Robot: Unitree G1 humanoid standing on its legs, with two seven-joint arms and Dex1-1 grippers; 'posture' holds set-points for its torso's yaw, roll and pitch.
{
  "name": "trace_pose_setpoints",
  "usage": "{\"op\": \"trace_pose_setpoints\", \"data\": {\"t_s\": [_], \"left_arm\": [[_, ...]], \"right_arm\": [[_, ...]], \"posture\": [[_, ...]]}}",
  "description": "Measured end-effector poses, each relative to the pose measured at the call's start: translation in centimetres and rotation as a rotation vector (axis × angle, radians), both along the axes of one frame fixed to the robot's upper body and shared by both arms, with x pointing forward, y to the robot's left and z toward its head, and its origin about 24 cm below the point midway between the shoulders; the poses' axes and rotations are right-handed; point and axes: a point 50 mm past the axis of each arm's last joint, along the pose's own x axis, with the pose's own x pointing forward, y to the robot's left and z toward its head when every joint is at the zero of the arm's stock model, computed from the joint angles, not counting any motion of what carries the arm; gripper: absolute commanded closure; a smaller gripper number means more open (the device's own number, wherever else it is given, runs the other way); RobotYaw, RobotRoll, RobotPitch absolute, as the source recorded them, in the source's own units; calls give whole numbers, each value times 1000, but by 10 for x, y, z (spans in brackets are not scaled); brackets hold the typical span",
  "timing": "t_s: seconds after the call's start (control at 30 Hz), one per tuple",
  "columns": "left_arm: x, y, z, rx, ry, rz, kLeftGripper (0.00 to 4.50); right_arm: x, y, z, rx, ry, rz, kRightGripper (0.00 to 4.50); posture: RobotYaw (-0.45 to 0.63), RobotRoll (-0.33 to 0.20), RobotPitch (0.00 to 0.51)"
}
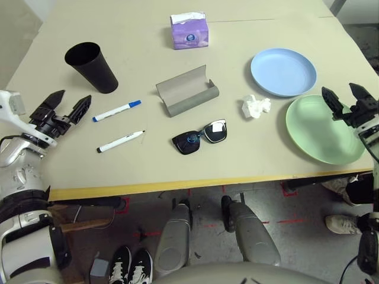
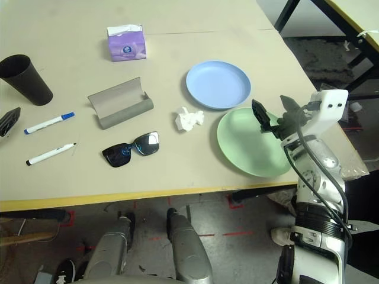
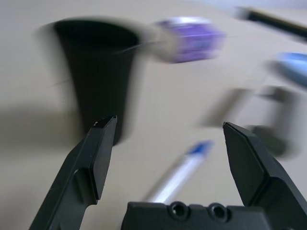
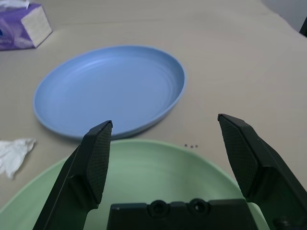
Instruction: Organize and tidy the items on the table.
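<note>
Hovering over the left end of the table (image 1: 237, 171), the left gripper (image 1: 70, 103) has its two black fingers spread wide and holds nothing. Just ahead of it stands the black cup (image 1: 90, 66), upright with its mouth open. Beside its fingertips, toward the middle of the table, lies the blue-capped marker (image 1: 116, 110), and a little nearer the yellow front edge lies the black-capped marker (image 1: 120, 141); neither touches the gripper. Further along from that hand sits the grey glasses case (image 1: 187, 90), lying open, with the black sunglasses (image 1: 200, 136) in front of it, folded and lenses up. The purple tissue box (image 1: 189, 31) is well beyond the case, at the far side. The right gripper (image 2: 273, 114) hangs over the far edge of the green plate (image 2: 251, 148), fingers also wide apart and empty. Straight ahead of its fingers lies the blue plate (image 4: 110, 88), just beside the green one; I cannot tell whether their rims touch. The crumpled tissue (image 2: 188, 119) lies on the table near both plates, toward the left hand.
</note>
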Motion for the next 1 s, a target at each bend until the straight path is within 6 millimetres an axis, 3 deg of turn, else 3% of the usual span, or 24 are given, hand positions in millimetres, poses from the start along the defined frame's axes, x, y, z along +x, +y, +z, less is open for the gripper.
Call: {"op": "trace_pose_setpoints", "data": {"t_s": [0.13, 0.37, 0.63, 0.7, 0.87, 1.0], "left_arm": [[-5, -14, 17, 70, -1, -195, 0], [-4, -41, 10, 114, 83, -481, 0], [3, -54, 12, 170, 92, -603, 0], [6, -55, 13, 178, 80, -600, 0], [10, -55, 7, 171, 87, -596, 0], [13, -56, 6, 169, 74, -599, 0]], "right_arm": [[-3, -4, 2, -13, 3, -5, 21], [-4, -5, 3, -18, 0, -5, 21], [-19, -13, 9, -8, 20, -44, 21], [-26, -21, 20, -14, 39, -72, 21], [-53, -37, 73, -62, 119, -99, 21], [-80, -46, 103, -134, 296, -124, 21]], "posture": [[-184, 0, 283], [-222, 0, 279], [-288, 0, 273], [-301, 0, 276], [-323, 0, 281], [-336, 0, 284]]}}
